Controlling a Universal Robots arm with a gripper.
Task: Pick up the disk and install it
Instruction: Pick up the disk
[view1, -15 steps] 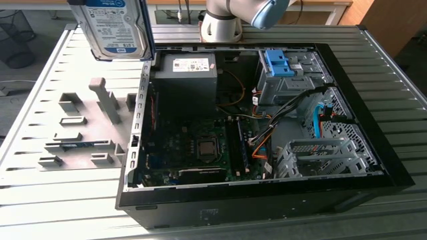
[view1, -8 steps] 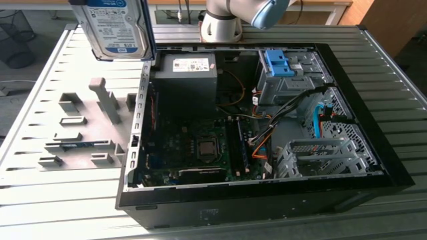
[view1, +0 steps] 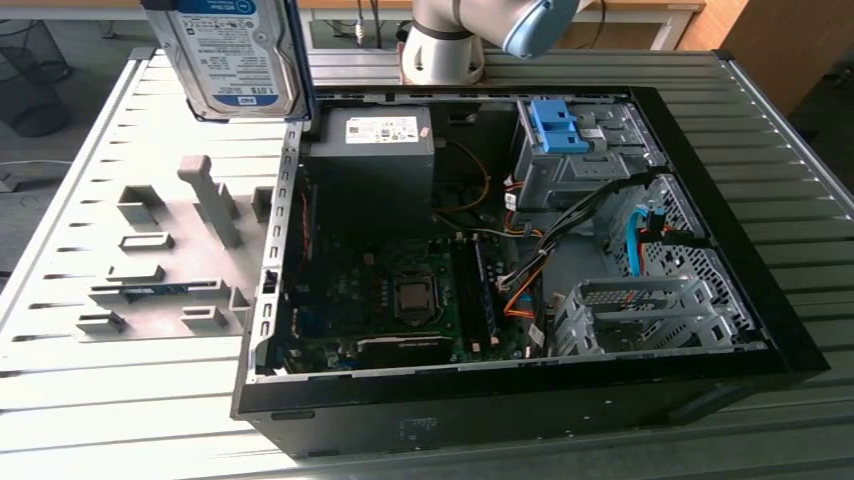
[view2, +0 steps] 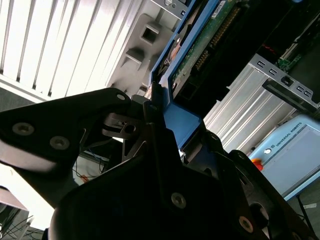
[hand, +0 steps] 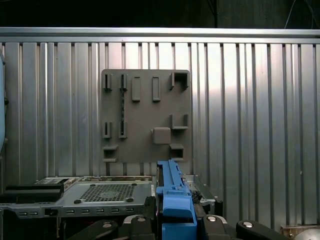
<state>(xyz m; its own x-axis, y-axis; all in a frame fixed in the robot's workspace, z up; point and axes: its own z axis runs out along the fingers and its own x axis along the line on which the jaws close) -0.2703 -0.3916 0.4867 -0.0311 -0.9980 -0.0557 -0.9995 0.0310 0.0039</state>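
Now the pincer (hand: 175, 220) is clamped on the disk (view1: 234, 50), a silver drive with a white-and-blue label, framed by a blue carrier and raised off the table. Beyond its tips lies a grey holder plate (hand: 147, 117), with the open computer case (view1: 534, 250) beside it.

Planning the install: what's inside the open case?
The case holds a power supply, motherboard, cables and drive cages, one with a blue carrier. Whatever lies under the cages and supply is covered. The gripped disk hangs outside.

An open black computer case (view1: 747, 300) and a grey moulded plate (view1: 160, 260) lie side by side on the slatted bench (view1: 801, 120). The blue-framed silver disk (view1: 238, 50) hangs above.
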